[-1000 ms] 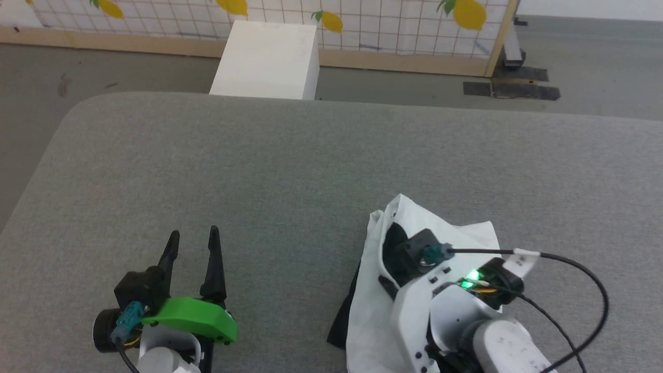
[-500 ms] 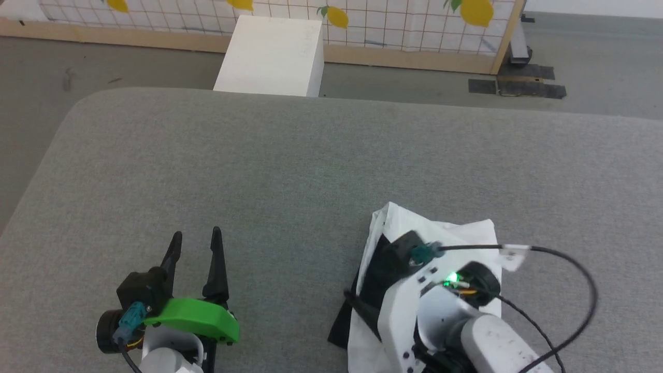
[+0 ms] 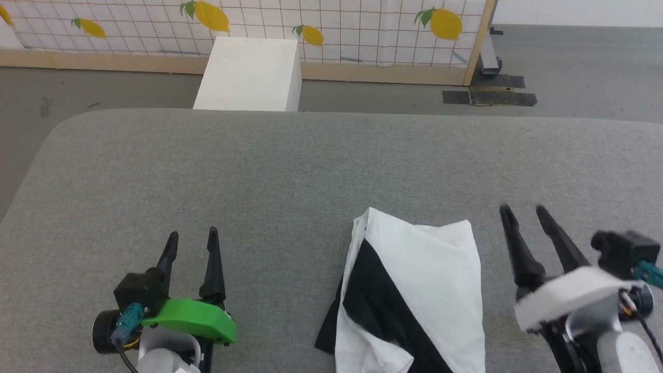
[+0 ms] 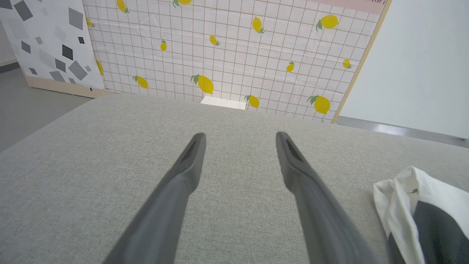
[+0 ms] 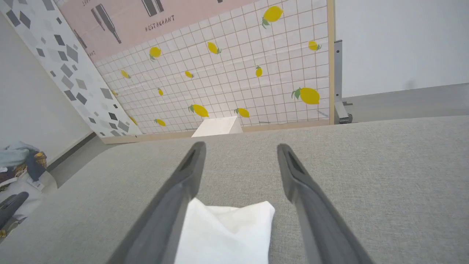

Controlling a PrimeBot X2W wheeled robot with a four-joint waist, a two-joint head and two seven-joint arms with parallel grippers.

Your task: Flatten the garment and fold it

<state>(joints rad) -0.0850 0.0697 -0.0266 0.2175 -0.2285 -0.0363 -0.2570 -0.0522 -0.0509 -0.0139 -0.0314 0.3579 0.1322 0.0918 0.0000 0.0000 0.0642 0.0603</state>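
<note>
While my left gripper [image 3: 192, 233] and right gripper [image 3: 523, 210] stand spread and empty, I see the garment [image 3: 435, 269] folded at lower centre between them, its long axis running up the frame.

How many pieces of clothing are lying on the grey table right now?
1: a black-and-white T-shirt, at the table's near edge, between the left gripper and the right gripper, touching neither. Anything under it would be hidden.

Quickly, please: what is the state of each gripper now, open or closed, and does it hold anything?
Left gripper: open, holding nothing.
Right gripper: open, holding nothing; the garment lies free beside it.
</note>
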